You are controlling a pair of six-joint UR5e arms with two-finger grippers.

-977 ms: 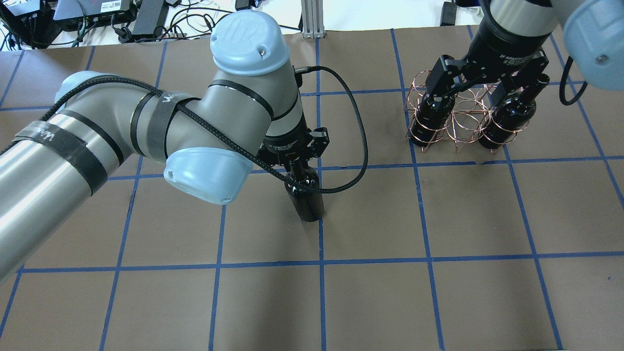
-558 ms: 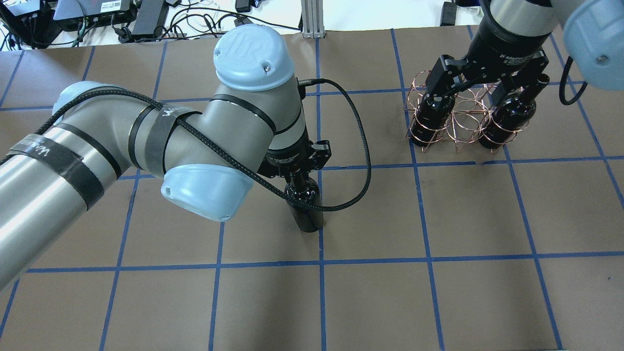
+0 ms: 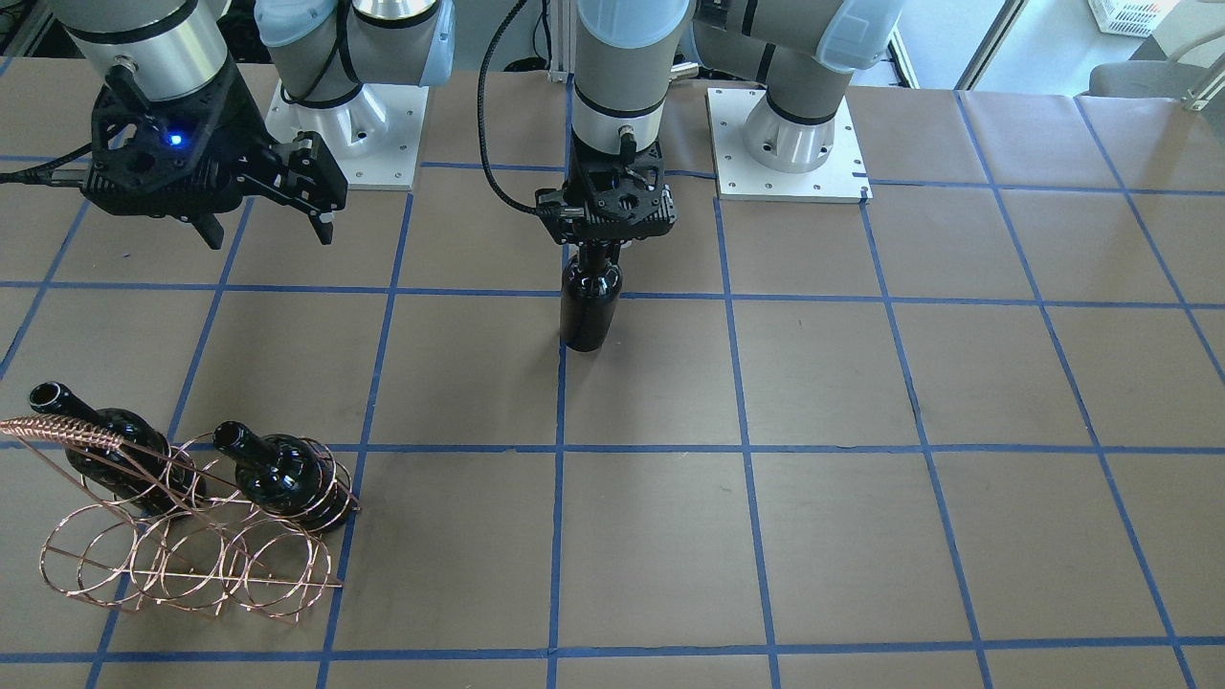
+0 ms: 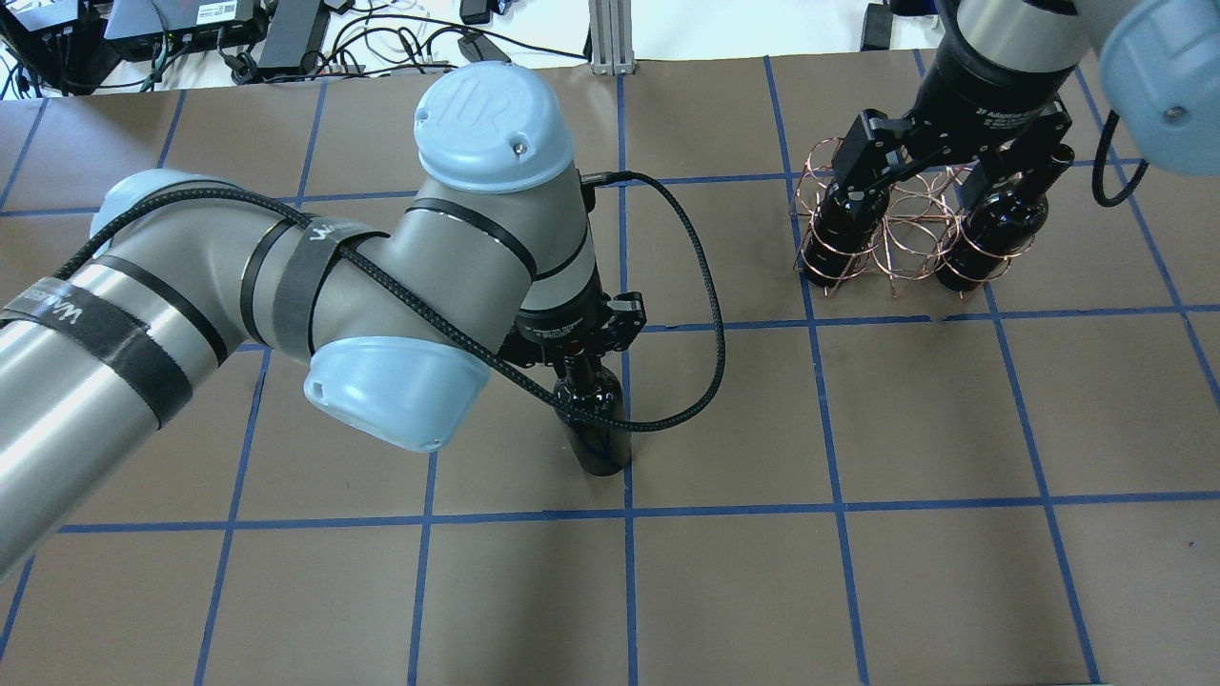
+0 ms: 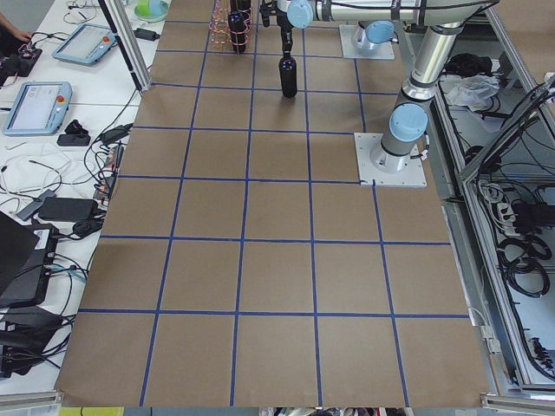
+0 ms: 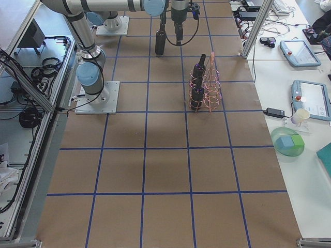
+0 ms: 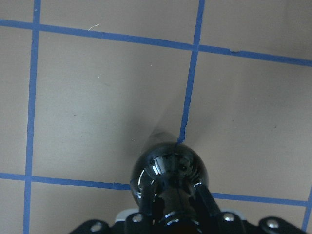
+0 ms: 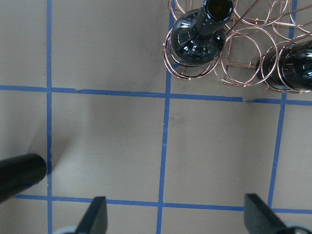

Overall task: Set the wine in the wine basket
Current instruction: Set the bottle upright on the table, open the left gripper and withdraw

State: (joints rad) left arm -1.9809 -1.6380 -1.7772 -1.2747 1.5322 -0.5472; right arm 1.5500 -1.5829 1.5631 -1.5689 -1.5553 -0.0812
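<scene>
The left claw (image 3: 612,251) is clamped on the neck of the wine (image 3: 588,311), its fingers pinching the glass just above the shoulder. The near-black bottle hangs upright straight beneath it, over a blue tape line on the table (image 3: 861,383). Whether the base touches the brown paper cannot be told. In the left wrist view the glossy shoulder bulges just ahead of the fingers. The wine basket (image 3: 191,565) stands well apart from this claw, off to its right and farther out from the robot's base. The right claw (image 3: 266,230) hangs with its jaws spread wide, holding nothing, raised above the basket and not touching it. Its wrist view shows the copper loops below and ahead of its fingertips (image 8: 97,217). One spare bottle (image 3: 287,474) and a second spare bottle (image 3: 105,459) stand in the basket's two end loops. In the overhead view each spread finger of the right claw lines up over one of them. The basket's twisted handle (image 3: 67,431) runs beside the second spare bottle's neck.
</scene>
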